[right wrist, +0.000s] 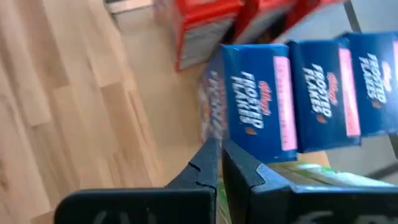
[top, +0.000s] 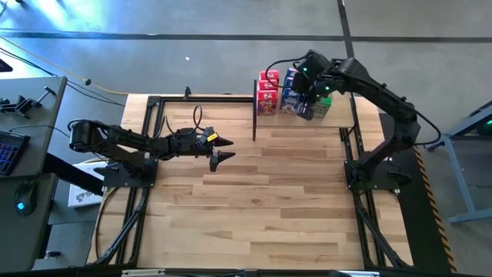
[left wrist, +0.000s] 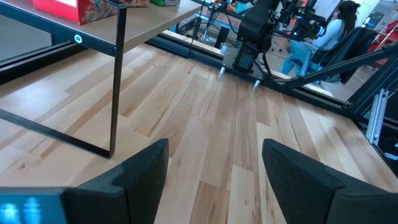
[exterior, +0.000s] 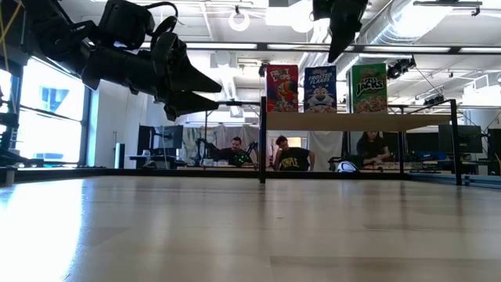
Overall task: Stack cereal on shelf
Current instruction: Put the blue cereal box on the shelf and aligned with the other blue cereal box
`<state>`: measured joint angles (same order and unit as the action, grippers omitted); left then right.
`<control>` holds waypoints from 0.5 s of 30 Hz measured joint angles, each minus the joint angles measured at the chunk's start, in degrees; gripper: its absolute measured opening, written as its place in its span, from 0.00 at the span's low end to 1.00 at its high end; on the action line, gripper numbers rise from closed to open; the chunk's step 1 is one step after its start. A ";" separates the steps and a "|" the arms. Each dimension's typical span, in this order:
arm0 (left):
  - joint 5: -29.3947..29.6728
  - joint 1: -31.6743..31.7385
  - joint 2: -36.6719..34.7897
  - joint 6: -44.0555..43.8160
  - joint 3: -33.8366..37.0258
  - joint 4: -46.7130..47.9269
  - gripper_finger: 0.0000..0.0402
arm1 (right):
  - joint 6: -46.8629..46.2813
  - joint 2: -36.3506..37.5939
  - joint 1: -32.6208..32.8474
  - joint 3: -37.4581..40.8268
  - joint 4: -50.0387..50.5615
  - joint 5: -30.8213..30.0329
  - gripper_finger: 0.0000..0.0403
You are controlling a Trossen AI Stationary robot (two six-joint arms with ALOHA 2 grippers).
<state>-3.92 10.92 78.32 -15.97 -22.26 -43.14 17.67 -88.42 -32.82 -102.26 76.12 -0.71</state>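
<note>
The shelf (exterior: pixel 329 121) stands at the table's far right on thin black posts. On it the cereal boxes stand upright in rows: red (exterior: pixel 282 88), blue (exterior: pixel 319 88), green (exterior: pixel 368 88). From above they show as red (top: pixel 267 92), blue (top: pixel 290 91) and green (top: pixel 323 109) rows. My right gripper (exterior: pixel 335 55) is shut and hangs just above the blue and green boxes, touching none. Its wrist view looks down on blue box tops (right wrist: pixel 261 106), red ones (right wrist: pixel 205 25) and a green one (right wrist: pixel 311 177). My left gripper (top: pixel 228 150) is open above the table's middle, holding nothing.
Bare plank tabletop (top: pixel 269 200) stretches in front of the shelf. A black shelf post (left wrist: pixel 116 81) stands ahead of my left gripper (left wrist: pixel 214 162). Black frame rails run along the table's sides. People sit at desks beyond the far edge (exterior: pixel 293 157).
</note>
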 joint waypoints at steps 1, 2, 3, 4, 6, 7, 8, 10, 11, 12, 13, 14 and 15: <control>0.00 0.00 0.00 -0.02 0.00 -0.02 0.62 | -0.33 -0.28 -0.02 0.00 0.04 -0.84 0.00; 0.00 0.00 0.00 -0.02 0.00 -0.02 0.62 | -0.77 -0.58 -0.04 0.00 0.10 -1.53 0.00; 0.01 0.00 0.00 -0.02 0.00 0.00 0.62 | -0.91 -0.88 -0.07 0.00 0.26 -2.08 0.00; 0.00 0.00 0.00 -0.02 0.00 0.00 0.62 | -1.11 -1.21 -0.13 0.00 0.47 -2.55 0.00; 0.00 0.00 0.00 -0.02 0.00 0.00 0.62 | -1.34 -1.38 -0.17 0.00 0.44 -3.89 0.00; 0.00 0.00 0.00 0.00 0.00 0.00 0.62 | -1.36 -1.33 -0.15 0.00 0.43 -4.42 0.00; 0.00 0.00 0.00 0.00 0.00 -0.01 0.62 | -1.37 -1.27 -0.15 0.00 0.37 -5.05 0.00; 0.00 0.00 0.00 0.00 0.00 0.00 0.62 | -2.12 -1.29 -0.15 0.00 0.37 -5.31 0.00; 0.00 0.00 0.00 0.00 0.00 0.00 0.62 | -2.35 -1.29 -0.15 0.00 0.37 -5.31 0.00; 0.00 0.00 0.00 0.00 0.00 -0.02 0.62 | -2.39 -1.28 -0.16 0.00 0.34 -5.32 0.00; 0.00 0.00 0.00 0.00 0.00 -0.02 0.62 | -2.37 -1.27 -0.13 0.00 0.11 -5.31 0.00; 0.00 0.00 0.00 0.00 0.00 -0.02 0.62 | -2.33 -1.21 0.16 0.00 -0.34 -5.26 0.00; 0.00 -0.01 0.00 0.00 0.00 -0.02 0.62 | -2.16 -1.10 0.66 0.00 -0.79 -5.28 0.00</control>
<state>-3.92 10.91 78.32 -15.97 -22.26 -43.16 15.51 -89.51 -32.16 -102.26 75.32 -5.99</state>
